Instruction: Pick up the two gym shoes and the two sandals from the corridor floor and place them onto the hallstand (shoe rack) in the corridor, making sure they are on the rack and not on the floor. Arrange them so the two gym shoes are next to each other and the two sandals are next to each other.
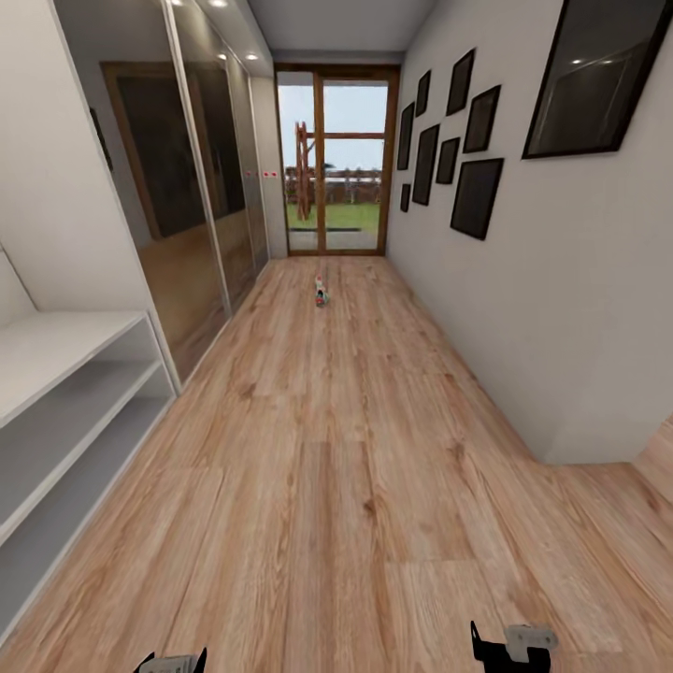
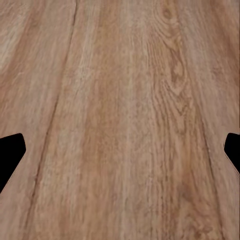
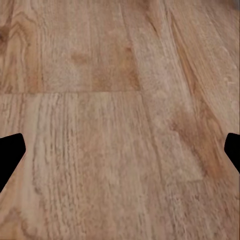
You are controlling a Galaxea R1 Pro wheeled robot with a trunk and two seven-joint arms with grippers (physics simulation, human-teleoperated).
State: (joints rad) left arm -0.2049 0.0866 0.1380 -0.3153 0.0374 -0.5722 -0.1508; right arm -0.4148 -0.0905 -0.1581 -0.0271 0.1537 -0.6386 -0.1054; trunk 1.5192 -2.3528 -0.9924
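White gym shoe (image 1: 321, 292) (far off), orientation unclear

Small object (image 1: 321, 293) far down corridor floor (image 1: 355, 449): white with red and green, too small to identify. White shelf unit (image 1: 65, 411) cut by left edge. Both grippers cropped at bottom edge: left gripper (image 1: 171, 663), right gripper (image 1: 509, 648).

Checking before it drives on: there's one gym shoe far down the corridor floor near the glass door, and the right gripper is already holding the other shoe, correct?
Not quite. The right gripper holds nothing: the right wrist view shows its fingers spread wide over bare corridor floor. The gym shoe far down near the glass door is right.
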